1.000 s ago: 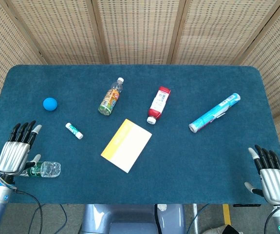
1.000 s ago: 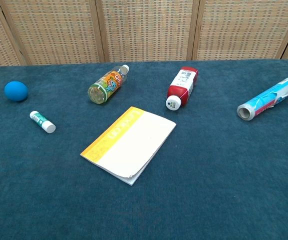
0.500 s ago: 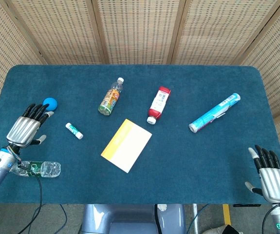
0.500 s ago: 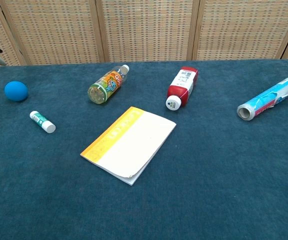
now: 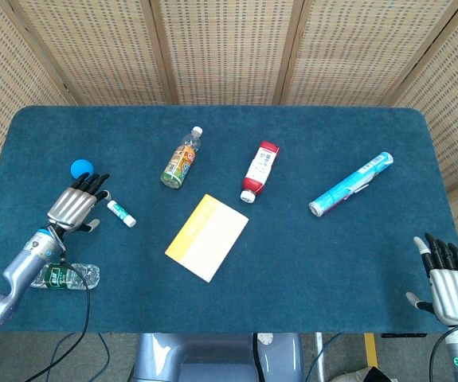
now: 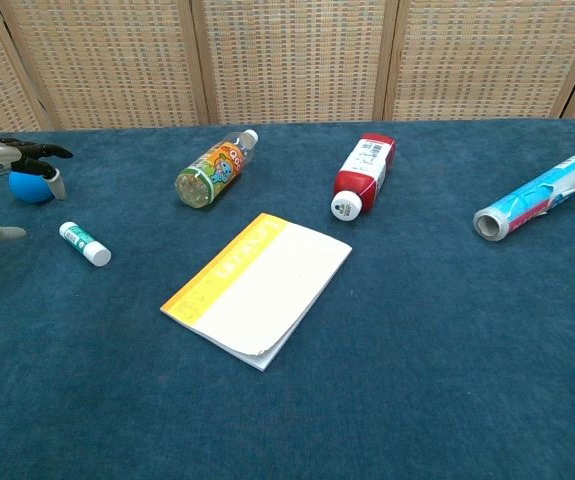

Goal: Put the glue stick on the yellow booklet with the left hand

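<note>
The glue stick (image 5: 121, 213) (image 6: 85, 243), white with a green band, lies on the blue table left of centre. The yellow booklet (image 5: 207, 237) (image 6: 258, 287) lies flat near the middle, its yellow strip along the left edge. My left hand (image 5: 76, 206) (image 6: 2, 165) hovers just left of the glue stick with fingers spread and nothing in it, its fingertips close to the stick's far end. My right hand (image 5: 448, 284) hovers open at the table's near right corner, far from both.
A blue ball (image 5: 82, 168) (image 6: 29, 187) sits beyond the left hand. A clear bottle (image 5: 69, 276) lies under the left forearm. An orange-label bottle (image 5: 181, 158), a white-capped red bottle (image 5: 259, 170) and a blue tube (image 5: 350, 184) lie further back.
My left hand has moved forward and to the right, from the near left edge to just beside the glue stick. The right hand has barely moved.
</note>
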{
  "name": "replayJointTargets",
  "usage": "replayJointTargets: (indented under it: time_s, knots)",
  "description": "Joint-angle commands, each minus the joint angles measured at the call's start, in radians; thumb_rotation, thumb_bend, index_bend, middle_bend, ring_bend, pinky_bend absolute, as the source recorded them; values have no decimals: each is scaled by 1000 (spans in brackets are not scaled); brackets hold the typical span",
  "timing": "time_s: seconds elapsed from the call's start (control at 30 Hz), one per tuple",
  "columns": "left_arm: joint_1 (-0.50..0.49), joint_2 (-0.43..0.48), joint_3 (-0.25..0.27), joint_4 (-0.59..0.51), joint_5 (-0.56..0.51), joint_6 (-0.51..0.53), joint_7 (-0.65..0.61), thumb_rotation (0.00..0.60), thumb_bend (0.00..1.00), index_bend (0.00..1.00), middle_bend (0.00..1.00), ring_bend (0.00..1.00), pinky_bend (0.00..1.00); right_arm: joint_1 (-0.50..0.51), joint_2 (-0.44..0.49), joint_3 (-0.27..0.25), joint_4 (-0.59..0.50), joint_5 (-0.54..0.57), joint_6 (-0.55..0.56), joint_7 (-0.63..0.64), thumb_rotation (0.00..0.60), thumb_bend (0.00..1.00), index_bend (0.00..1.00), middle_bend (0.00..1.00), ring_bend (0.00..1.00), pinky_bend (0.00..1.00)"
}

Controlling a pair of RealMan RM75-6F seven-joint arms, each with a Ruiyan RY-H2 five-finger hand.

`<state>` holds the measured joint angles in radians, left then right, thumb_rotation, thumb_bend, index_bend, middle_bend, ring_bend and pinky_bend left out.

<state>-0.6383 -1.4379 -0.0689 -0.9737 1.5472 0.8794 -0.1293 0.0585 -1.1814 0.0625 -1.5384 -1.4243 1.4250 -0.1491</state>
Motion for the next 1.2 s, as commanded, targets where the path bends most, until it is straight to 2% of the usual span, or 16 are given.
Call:
replayJointTargets:
  time_s: [0.03, 0.3, 0.67, 0.93, 1.2]
  knots:
    - [-20, -32, 14, 48, 2, -21, -16, 600, 315, 313, 0, 0, 0, 2, 1, 3, 4, 5, -5, 7, 600, 0, 51, 0, 0, 0]
    - [-53, -79, 21, 96, -13, -54, -30, 600, 316, 318, 0, 0, 0, 4, 2, 5, 11, 8, -6, 23, 600, 0, 51, 0, 0, 0]
    - [-85, -136, 40, 124, -27, -100, 23, 600, 322, 332, 0, 0, 0, 5, 7, 7, 10, 14, -8, 33, 600, 0, 51, 0, 0, 0]
    - [-84, -162, 41, 138, -44, -92, 49, 600, 365, 495, 0, 0, 0, 5, 8, 6, 8, 12, -6, 36, 600, 0, 51, 0, 0, 0]
    - [-80, -177, 46, 143, -51, -71, 70, 600, 396, 568, 0, 0, 0, 1, 9, 4, 4, 1, 8, 38, 600, 0, 51, 0, 0, 0]
